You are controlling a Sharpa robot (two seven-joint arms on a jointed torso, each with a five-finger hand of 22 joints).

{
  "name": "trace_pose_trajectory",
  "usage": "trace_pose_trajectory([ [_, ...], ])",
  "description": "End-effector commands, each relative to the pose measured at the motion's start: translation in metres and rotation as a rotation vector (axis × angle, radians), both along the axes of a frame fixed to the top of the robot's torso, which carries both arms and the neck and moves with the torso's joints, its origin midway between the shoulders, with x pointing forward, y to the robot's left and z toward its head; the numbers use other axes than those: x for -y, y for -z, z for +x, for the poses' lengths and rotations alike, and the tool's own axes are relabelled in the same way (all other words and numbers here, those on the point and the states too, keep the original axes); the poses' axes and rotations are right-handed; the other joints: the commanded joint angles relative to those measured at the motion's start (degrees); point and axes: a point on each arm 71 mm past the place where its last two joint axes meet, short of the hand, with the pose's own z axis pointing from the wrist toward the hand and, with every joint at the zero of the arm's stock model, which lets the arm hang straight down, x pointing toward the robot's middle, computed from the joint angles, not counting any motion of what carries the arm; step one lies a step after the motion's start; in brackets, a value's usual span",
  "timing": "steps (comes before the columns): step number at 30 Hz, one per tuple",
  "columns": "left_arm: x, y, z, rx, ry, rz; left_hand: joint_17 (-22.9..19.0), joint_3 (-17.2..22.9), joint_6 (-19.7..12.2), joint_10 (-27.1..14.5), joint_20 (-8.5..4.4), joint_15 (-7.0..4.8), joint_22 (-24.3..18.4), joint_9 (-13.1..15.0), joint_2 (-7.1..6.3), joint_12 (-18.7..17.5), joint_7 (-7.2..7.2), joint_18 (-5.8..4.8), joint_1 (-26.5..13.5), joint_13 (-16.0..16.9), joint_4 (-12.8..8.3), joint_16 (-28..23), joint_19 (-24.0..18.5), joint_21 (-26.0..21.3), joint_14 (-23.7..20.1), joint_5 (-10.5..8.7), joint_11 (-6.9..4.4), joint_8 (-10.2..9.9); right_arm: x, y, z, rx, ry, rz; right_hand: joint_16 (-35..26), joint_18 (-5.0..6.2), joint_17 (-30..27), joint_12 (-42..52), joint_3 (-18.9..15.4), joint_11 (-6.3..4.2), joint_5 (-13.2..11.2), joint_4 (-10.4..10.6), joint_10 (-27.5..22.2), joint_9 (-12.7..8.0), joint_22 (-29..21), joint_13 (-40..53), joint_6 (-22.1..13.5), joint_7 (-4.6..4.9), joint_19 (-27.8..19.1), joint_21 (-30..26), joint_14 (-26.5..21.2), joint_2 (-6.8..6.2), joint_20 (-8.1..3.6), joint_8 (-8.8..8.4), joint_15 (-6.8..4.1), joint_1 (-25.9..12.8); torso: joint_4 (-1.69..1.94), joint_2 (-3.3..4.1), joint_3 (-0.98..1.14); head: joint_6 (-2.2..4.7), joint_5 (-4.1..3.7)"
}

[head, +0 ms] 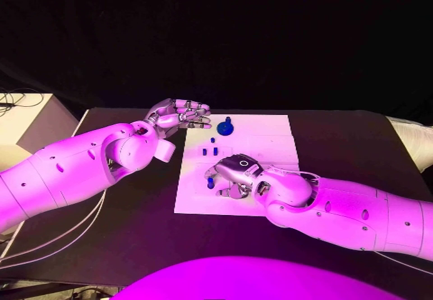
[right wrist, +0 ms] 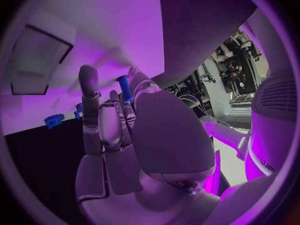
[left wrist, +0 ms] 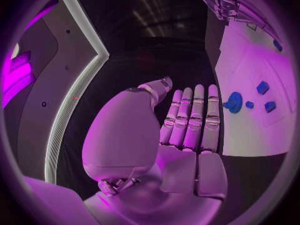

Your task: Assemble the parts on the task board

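The white task board [head: 271, 140] lies in the middle of the black table. A round blue gear-like part [head: 224, 128] stands near its far edge, with small blue parts [head: 210, 150] just in front of it. My right hand [head: 236, 175] rests low over the board's near left area and has a blue peg [right wrist: 124, 87] upright between its part-open fingertips, not yet gripped; the peg's blue [head: 210, 182] shows beside the hand. My left hand [head: 181, 114] hovers by the board's far left corner, fingers straight, holding nothing. From the left wrist, the gear [left wrist: 234, 101] and small parts [left wrist: 262, 87] lie beyond that hand [left wrist: 187, 135].
A pale cabinet [head: 32, 125] stands off the table's left side, and cables [head: 54, 237] hang under my left arm. Bare black table [head: 351, 140] stretches right of the board. The board [right wrist: 94, 25] has a rectangular recess [right wrist: 40, 60].
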Motion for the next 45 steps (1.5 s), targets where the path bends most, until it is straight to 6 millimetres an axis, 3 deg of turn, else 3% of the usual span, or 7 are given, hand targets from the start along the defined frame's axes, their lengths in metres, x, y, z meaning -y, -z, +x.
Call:
trace_pose_trajectory([
  [1,0.002,-0.001,-0.001,0.002,0.014,-0.012,0.1,-0.3,0.3,-0.1,0.06,0.0,-0.1,-0.1,-0.04,0.2,-0.03,0.33,0.5,0.0,0.1,0.4,0.3,-0.3,-0.3,-0.11,-0.1,0.3,0.003,-0.005,0.0,0.03,0.021,0.059,0.2,0.72,0.0,0.2,0.2,-0.03,0.4,0.2,0.2,-0.1,0.1,0.0,0.4,0.02,0.5,0.3,0.1,-0.07,0.0,0.19,-0.22,0.6,-0.01,-0.02,0.0,0.0,-0.32],
  [12,0.001,0.0,0.0,0.002,0.009,-0.012,0.1,-0.3,0.3,-0.2,0.06,0.01,-0.2,-0.1,-0.04,0.3,-0.04,0.33,0.5,0.0,0.1,0.4,0.3,-0.3,-0.3,-0.12,-0.09,0.4,0.035,-0.029,0.016,-0.048,0.123,0.296,0.8,0.49,0.6,2.6,1.1,-0.87,1.4,2.0,3.0,-0.9,1.1,0.2,-1.6,1.0,1.6,1.8,0.8,-0.29,-0.56,-0.56,-0.88,1.1,-0.05,-0.16,0.0,0.0,-1.38],
  [15,-0.001,0.001,0.001,0.003,0.001,-0.009,0.1,-0.3,0.3,-0.2,0.06,0.01,-0.3,-0.1,-0.05,0.3,-0.05,0.33,0.5,0.0,0.1,0.4,0.3,-0.3,-0.3,-0.13,-0.09,0.3,0.053,-0.041,0.029,-0.142,0.184,0.382,1.3,0.19,1.3,4.5,3.1,-1.53,2.7,2.6,7.8,-0.5,2.3,0.5,1.5,2.41,2.3,3.5,1.3,0.09,-1.16,1.14,-1.42,0.7,-0.2,-0.3,-0.08,0.0,-1.7],
  [21,-0.004,0.003,0.003,0.005,-0.013,-0.003,0.4,-0.3,-0.1,0.1,-0.02,-0.18,-0.5,-0.2,-0.13,0.6,-0.22,0.37,0.6,0.0,0.2,0.8,0.6,-0.2,0.2,-0.11,-0.24,0.1,0.102,-0.059,0.055,-0.368,0.355,0.455,5.2,-1.04,7.6,8.5,8.0,-3.47,4.6,3.4,20.1,0.3,8.0,3.3,6.3,1.63,4.9,12.2,3.2,-1.21,-2.21,4.08,-2.95,0.3,-0.59,-0.87,-0.23,0.0,-2.91],
  [25,-0.005,0.007,0.002,0.006,-0.022,0.009,1.8,-0.6,-0.3,1.7,-0.63,-0.98,-0.8,-0.4,-0.46,1.8,-0.7,0.42,0.3,0.3,0.6,2.6,2.4,0.3,2.2,-0.1,-0.88,0.0,0.137,-0.06,0.064,-0.485,0.478,0.401,4.0,-1.17,5.7,26.2,6.4,-5.12,5.4,4.2,24.1,2.1,8.6,20.5,7.5,-0.02,5.3,12.5,2.7,-2.52,-3.45,6.37,-4.28,-4.5,-0.84,-1.28,-0.32,0.0,-3.9],
  [31,-0.007,0.012,-0.001,0.003,-0.035,0.029,7.0,-1.6,-0.1,3.8,-2.98,-2.85,0.0,-0.5,-0.84,3.3,-1.33,0.35,0.3,0.6,0.9,9.8,7.9,2.9,5.8,-0.12,-1.98,-0.1,0.184,-0.054,0.064,-0.616,0.667,0.266,10.3,-2.9,16.6,69.2,2.1,-5.7,8.6,5.2,29.1,9.3,16.3,69.6,6.3,-0.99,8.1,24.0,5.0,0.2,-4.0,12.11,-4.69,-14.2,-1.22,-1.7,-0.47,0.15,-5.2],
  [45,-0.005,0.015,-0.011,0.024,-0.014,0.063,20.9,-6.3,0.8,5.3,-6.87,-5.08,8.3,-0.8,-1.96,6.1,-2.39,0.0,-1.2,2.4,3.9,33.8,14.4,14.7,4.4,0.05,-3.52,-0.4,0.22,-0.041,0.038,-0.641,0.863,0.019,14.7,-4.08,25.4,76.5,-1.3,-6.43,14.6,5.5,34.1,14.2,22.0,79.7,6.2,-2.02,9.2,31.9,6.5,2.63,-4.37,14.94,-5.19,-22.2,-2.17,-2.17,-0.99,0.0,-6.21],
])
